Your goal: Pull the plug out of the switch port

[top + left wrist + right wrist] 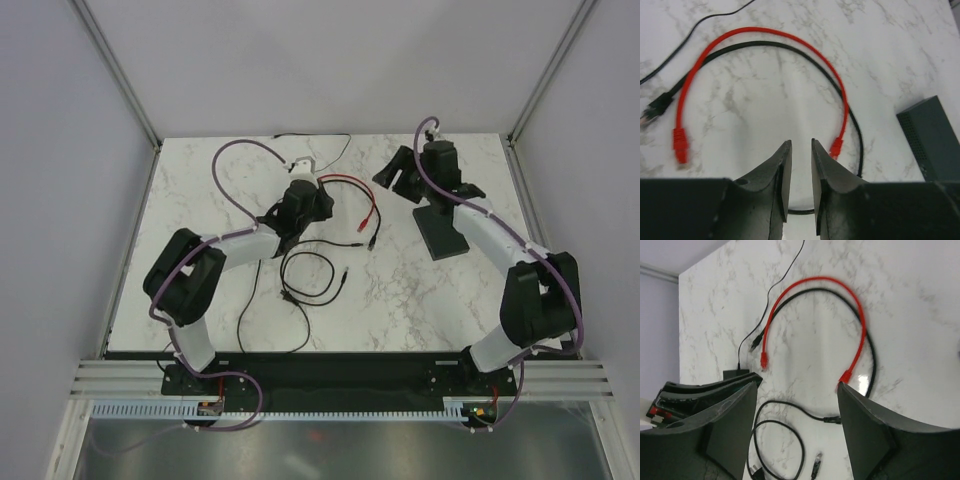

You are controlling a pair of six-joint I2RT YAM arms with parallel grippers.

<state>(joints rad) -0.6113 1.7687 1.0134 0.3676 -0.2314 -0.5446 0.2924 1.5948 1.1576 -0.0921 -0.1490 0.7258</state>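
Observation:
The switch, a flat matte-black box [443,232], lies right of centre. Its corner shows at the right of the left wrist view [932,140]. A dark box edge [737,376] by my right gripper's finger has a thin black cable reaching it. I cannot tell whether a plug sits in any port. A red cable [350,182] lies loose with both plugs free. One red plug [836,146] lies just right of my left gripper [800,142], whose jaws stand a narrow gap apart and hold nothing. My right gripper [797,385] hangs wide open and empty beyond the switch's far end [398,180].
A thick black cable [790,47] arcs beside the red one. A coiled black cable [305,280] lies near the table's middle. A thin black lead lies at the back. Walls close in the table's left, right and far edges.

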